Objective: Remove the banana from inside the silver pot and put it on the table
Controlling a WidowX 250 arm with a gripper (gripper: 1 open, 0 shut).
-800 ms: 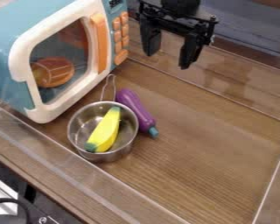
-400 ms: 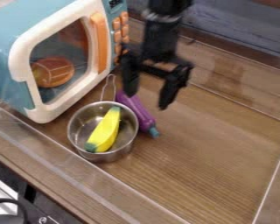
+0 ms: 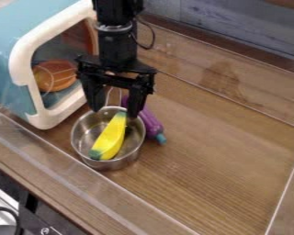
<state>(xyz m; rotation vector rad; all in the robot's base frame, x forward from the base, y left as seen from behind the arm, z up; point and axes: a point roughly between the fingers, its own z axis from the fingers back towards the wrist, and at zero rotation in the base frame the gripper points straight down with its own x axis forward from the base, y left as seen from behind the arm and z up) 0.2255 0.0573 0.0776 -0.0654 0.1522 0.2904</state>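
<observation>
Brown wood grain runs across the table (image 3: 230, 161) beneath the pincer (image 3: 114, 112), its raised rim framing the top, with grey boards (image 3: 235, 27) beyond. We have the pincer's fingers apart, above the far side of the silver pot (image 3: 84, 138). Below them, inside the pot, lies the banana (image 3: 109, 137), bright yellow, smooth and gently curved, green at its near tip. The teal-and-cream microwave (image 3: 36, 46) stands just beside the pincer.
</observation>
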